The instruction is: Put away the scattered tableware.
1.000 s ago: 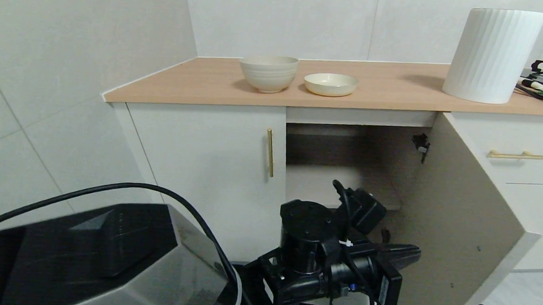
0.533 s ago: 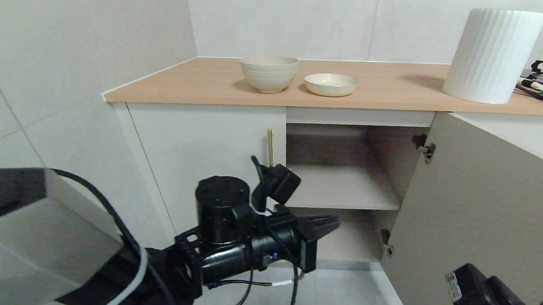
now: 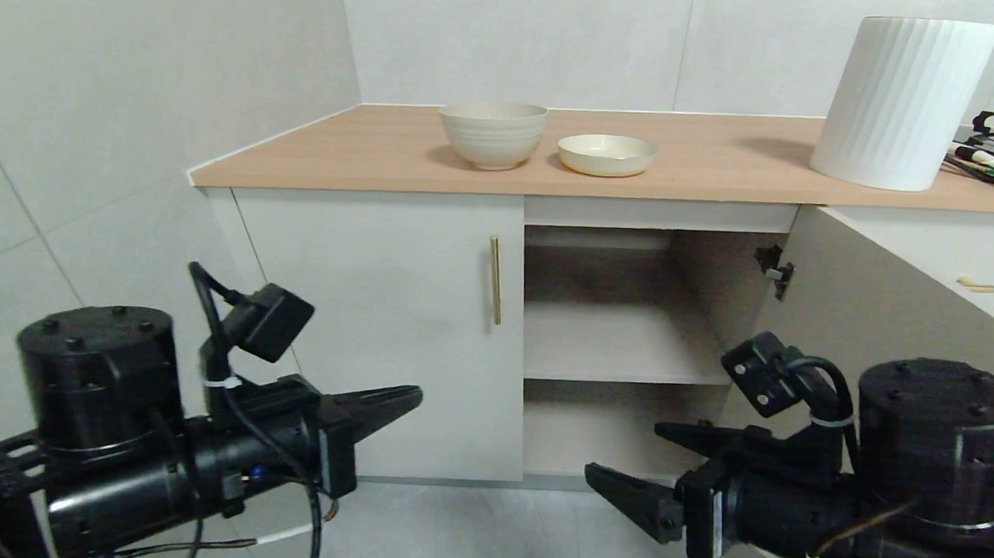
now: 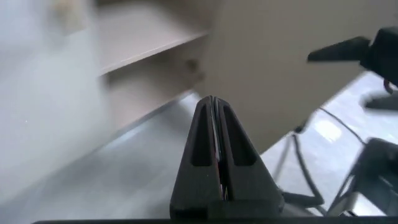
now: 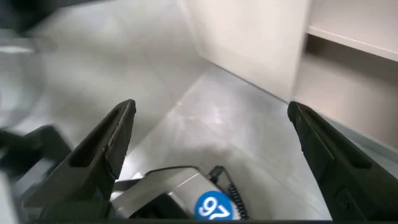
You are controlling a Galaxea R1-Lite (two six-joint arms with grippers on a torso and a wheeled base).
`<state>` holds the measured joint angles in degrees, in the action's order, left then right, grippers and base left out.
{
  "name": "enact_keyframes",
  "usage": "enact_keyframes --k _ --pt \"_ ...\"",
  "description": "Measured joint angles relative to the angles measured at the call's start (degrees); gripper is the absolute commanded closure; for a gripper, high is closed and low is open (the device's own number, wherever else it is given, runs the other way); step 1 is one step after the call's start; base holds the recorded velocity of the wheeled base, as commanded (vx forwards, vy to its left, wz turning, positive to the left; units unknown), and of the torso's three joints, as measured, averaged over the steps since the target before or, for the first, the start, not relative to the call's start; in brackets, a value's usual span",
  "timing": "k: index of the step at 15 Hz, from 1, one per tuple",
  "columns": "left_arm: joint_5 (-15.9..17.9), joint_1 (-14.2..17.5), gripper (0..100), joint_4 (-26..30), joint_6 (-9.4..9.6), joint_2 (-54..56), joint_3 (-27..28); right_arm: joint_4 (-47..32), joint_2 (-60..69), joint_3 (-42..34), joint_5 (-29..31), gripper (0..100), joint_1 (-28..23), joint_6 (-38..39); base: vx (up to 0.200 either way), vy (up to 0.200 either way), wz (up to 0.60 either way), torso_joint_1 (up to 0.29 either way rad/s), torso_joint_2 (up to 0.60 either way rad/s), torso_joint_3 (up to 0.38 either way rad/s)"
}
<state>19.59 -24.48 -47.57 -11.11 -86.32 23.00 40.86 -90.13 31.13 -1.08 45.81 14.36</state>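
On the worktop (image 3: 368,149), above the open cupboard (image 3: 621,341): deep bowl (image 3: 492,132) and shallow dish (image 3: 606,154), just beside each other, the dish over the cupboard opening. Low, left of that opening: left end effector (image 3: 404,397), fingers pressed together, empty. Low, before the cupboard's bottom shelf: right end effector (image 3: 628,450), fingers spread wide, empty. Well below bowl and dish, far from either.
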Motion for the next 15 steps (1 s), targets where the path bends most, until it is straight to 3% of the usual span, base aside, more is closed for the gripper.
enact_keyframes --k 1,2,4,6,7,10,13,15 --pt "0.00 2.63 100 5.52 0.05 3.41 0.15 -3.43 -0.94 2.90 0.16 0 -0.91 0.00 0.000 0.000 0.00 0.000 0.00 0.000" --pt "-0.05 4.72 0 10.15 0.05 6.21 0.89 -6.95 -1.71 6.21 0.11 0 -1.58 -0.05 0.000 0.000 0.00 0.000 0.00 0.000" --pt "-0.02 7.73 0 15.03 0.00 10.75 2.93 -13.12 -3.67 13.74 0.02 0 -2.57 -0.09 0.000 0.000 0.00 0.000 0.00 0.000" --pt "-0.07 10.07 0 15.34 -0.16 13.09 4.19 -16.35 -6.67 20.02 0.13 0 -3.07 -0.18 0.000 0.000 0.00 0.000 0.00 0.000" --pt "-0.07 11.39 0 14.97 -1.16 13.80 4.61 -17.05 -8.52 22.53 0.46 0 -3.39 -0.13 0.000 0.000 0.00 0.000 0.00 0.000" --pt "-0.02 13.19 0 14.75 -4.84 14.69 6.10 -17.34 -11.84 25.70 0.77 0 -4.96 0.11 0.000 0.000 0.00 0.000 0.00 0.000" --pt "0.02 13.62 0 14.79 -4.96 14.85 6.70 -17.52 -12.28 25.94 0.77 0 -5.16 0.13 0.000 0.000 0.00 0.000 0.00 0.000" --pt "0.11 13.79 0 14.92 -4.77 15.07 6.84 -17.55 -12.24 25.70 0.79 0 -5.08 0.15 0.200 0.000 0.00 -0.002 0.00 0.000"
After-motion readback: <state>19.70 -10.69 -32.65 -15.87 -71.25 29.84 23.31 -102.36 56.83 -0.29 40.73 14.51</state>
